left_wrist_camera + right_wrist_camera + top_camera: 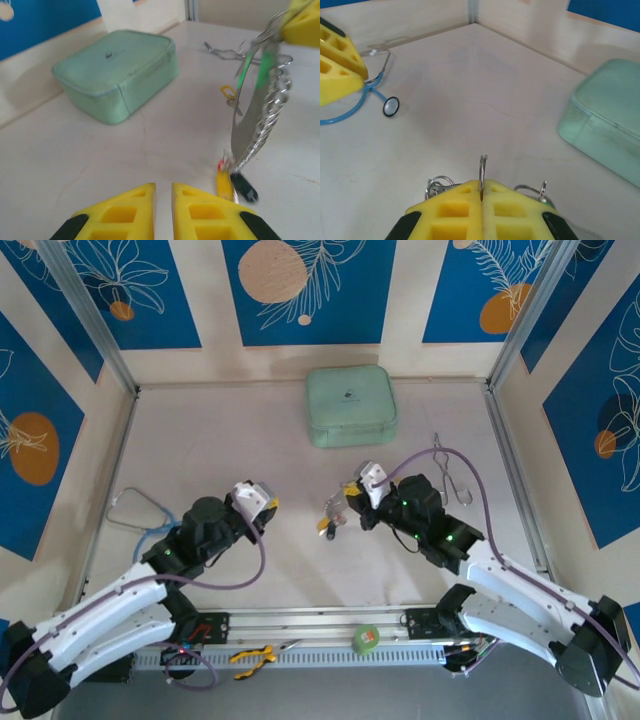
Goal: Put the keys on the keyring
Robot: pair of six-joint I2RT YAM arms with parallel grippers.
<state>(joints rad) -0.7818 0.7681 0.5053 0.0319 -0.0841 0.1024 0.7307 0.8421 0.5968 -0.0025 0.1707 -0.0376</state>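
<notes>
Several keys [223, 182] already hung on the keyring [243, 125], which my right gripper [482, 199] pinched above mid-table. My left gripper [163, 207] sat beside it, barely parted and empty. I couldn't tell whether loose keys remained.

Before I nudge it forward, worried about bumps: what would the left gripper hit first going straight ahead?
Probably bare table, then the green case at its near corner; the keyring hangs off to the right.
</notes>
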